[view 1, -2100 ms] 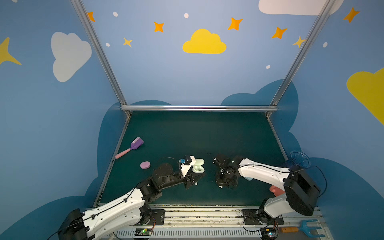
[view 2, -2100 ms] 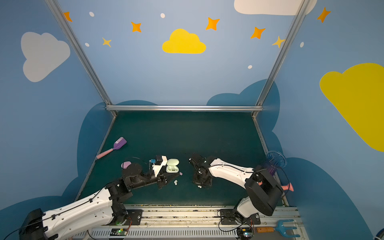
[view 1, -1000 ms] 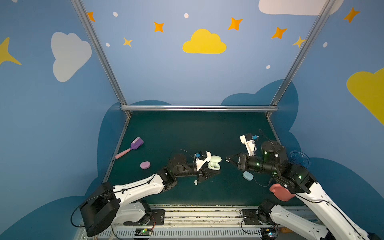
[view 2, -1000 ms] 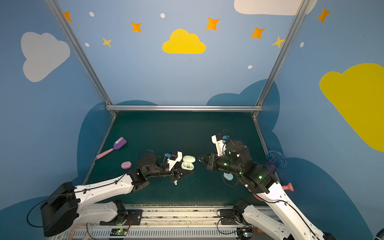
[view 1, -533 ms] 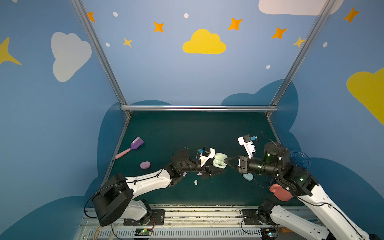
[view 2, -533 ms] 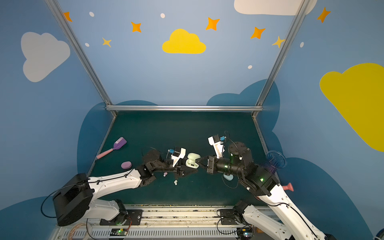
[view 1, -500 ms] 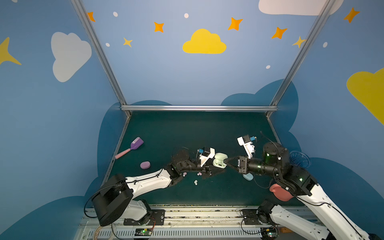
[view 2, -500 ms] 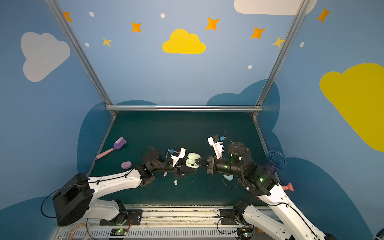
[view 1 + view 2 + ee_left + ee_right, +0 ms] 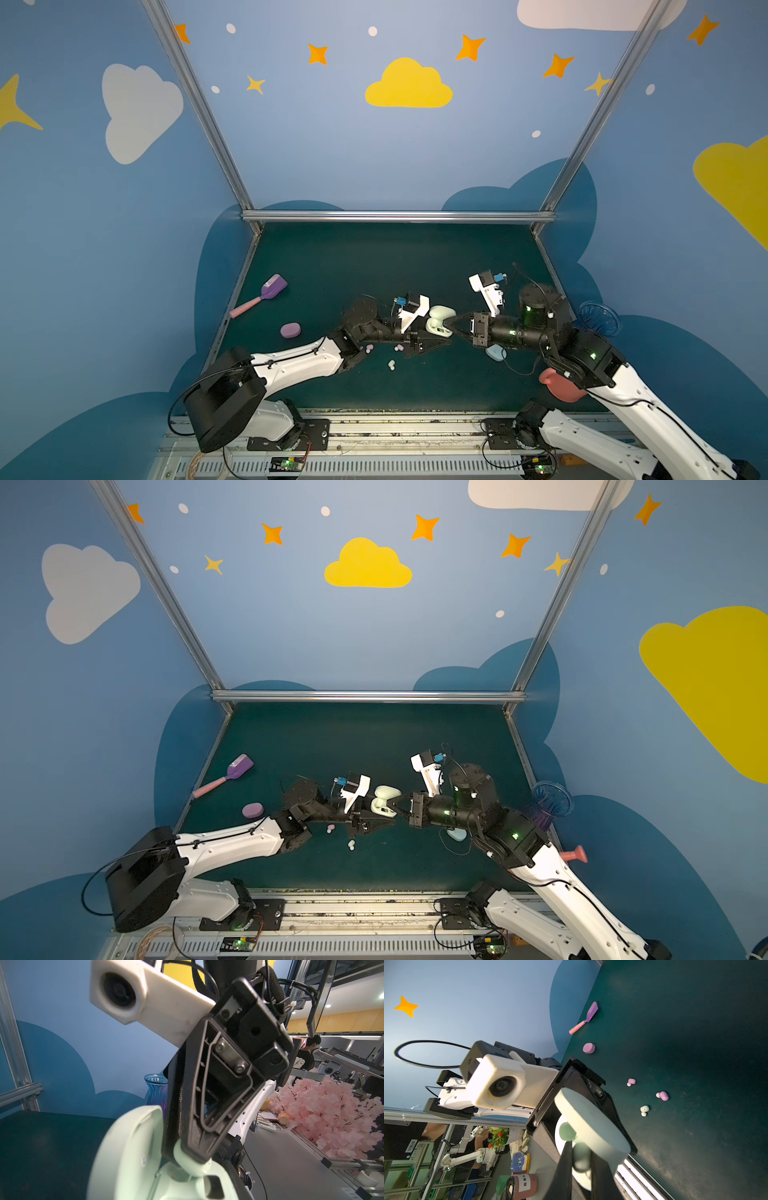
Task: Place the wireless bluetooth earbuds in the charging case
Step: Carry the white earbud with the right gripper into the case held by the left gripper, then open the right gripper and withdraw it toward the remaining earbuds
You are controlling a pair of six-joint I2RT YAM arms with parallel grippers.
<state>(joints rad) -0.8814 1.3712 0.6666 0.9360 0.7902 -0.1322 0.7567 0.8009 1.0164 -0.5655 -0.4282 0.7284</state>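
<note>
**Camera arrangement.** Both top views look from high above the base rail (image 9: 374,428), down and forward over the whole table (image 9: 374,257) to the back wall (image 9: 395,166). They share almost the entire scene, offset slightly sideways. The left wrist camera (image 9: 412,309) sits very near the open mint case (image 9: 128,1147) and faces the right wrist camera (image 9: 118,993). The right wrist view, rolled sideways, looks back past the same mint case at the left wrist camera. It shares the scoop (image 9: 588,1016) and table with both top views. Both wrist views share the mint case and the earbud (image 9: 188,1162) at it.
</note>
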